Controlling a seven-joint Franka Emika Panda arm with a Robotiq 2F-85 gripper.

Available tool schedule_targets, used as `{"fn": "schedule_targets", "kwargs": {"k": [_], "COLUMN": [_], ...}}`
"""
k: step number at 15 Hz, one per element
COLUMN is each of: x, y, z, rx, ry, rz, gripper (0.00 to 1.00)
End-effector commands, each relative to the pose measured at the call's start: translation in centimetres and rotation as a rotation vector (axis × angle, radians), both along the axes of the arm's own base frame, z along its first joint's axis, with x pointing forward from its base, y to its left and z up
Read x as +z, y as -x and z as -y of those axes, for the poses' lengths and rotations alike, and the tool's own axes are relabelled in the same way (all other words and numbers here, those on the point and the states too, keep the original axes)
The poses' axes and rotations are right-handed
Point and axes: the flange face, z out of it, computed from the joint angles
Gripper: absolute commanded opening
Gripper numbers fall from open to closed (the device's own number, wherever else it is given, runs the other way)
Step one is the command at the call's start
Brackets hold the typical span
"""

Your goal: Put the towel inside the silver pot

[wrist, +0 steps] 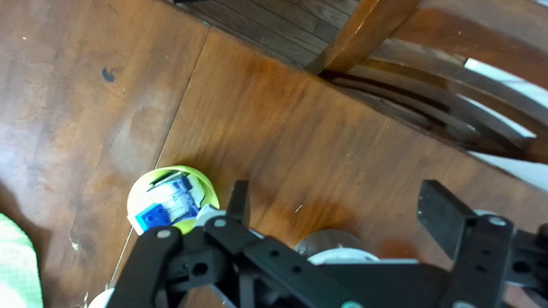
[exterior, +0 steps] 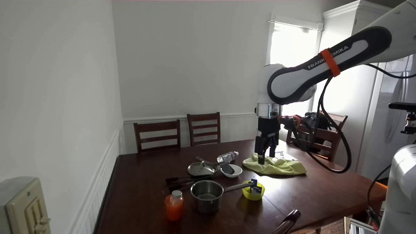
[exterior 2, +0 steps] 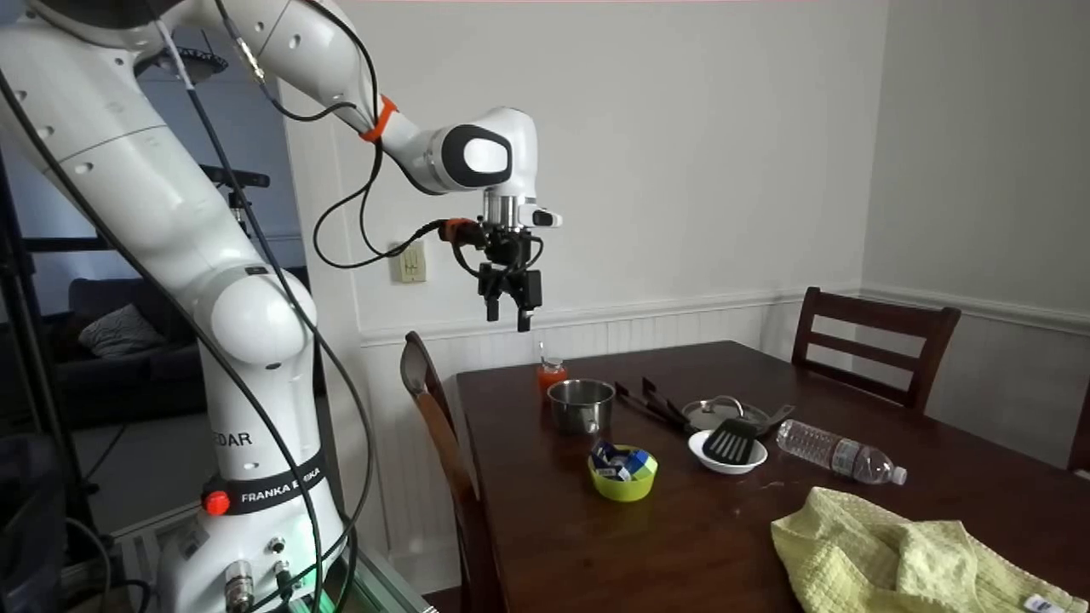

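Note:
The light green towel lies crumpled on the table in both exterior views. Its edge shows at the left of the wrist view. The silver pot stands upright on the table in both exterior views, with its long handle reaching toward the yellow-green bowl. In the wrist view part of the pot shows between the fingers, the rest hidden behind the gripper. My gripper is open with nothing between its fingers, well above the table, in all views.
A yellow-green bowl holding small packets sits beside the pot. An orange cup with a jar, black-handled utensils, a lid, a white bowl and a plastic bottle are on the table. Chairs surround it.

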Motion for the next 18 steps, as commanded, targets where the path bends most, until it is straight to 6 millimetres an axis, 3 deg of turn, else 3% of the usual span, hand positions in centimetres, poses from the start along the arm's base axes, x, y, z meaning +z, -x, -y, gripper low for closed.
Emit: {"fn": "schedule_targets", "kwargs": {"k": [1, 8, 13, 14, 16, 18], "x": [-1.5, -6.8, -10.7, -9.1, -10.7, -11.5], "y": [-2.0, -5.0, -7.9, -5.8, -6.9, -7.7], "z": [6.6, 23.5, 33.3, 30.1, 32.5, 33.1], "rx": [-0.134, -0.446, -0.688, -0.611, -0.654, -0.664], "ry": [0.034, 0.190, 0.286, 0.244, 0.276, 0.287], "rz": [0.114, 0.170, 0.093, 0.128, 0.108, 0.099], "gripper": [1.00, 1.00, 1.00, 1.00, 1.00, 1.00]}}
